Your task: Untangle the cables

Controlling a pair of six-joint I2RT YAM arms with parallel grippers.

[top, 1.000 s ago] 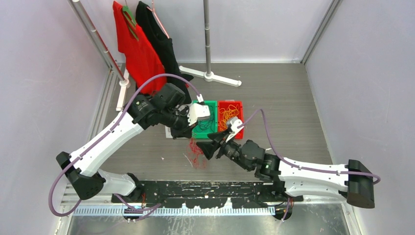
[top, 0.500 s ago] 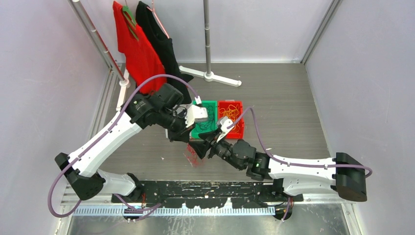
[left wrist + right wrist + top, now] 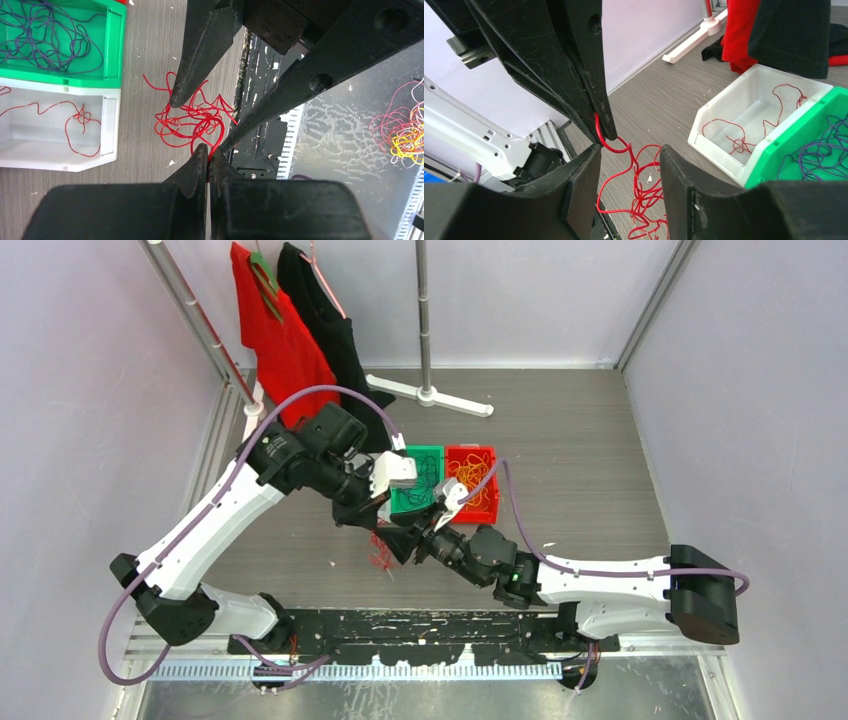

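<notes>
Grey wood-grain table (image 3: 600,460), pale walls (image 3: 745,390). Left fingers (image 3: 204,159) pinch red cable (image 3: 187,122); right fingers (image 3: 402,540) parted.

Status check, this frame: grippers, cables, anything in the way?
Left gripper shut on red cable. Right gripper open, straddling the same cable. Nothing blocking; white bin sits apart alongside.

Centre: left gripper (image 3: 208,157) and right gripper (image 3: 629,150) tip to tip over red cable (image 3: 190,122), no passage between | Far side: white bin (image 3: 111,130), green bin (image 3: 114,45), red bin (image 3: 472,480) form a wall | Back left: clothes (image 3: 290,350), stand foot (image 3: 430,395) | Free: bare table (image 3: 590,470) right of bins, also left of cable
</notes>
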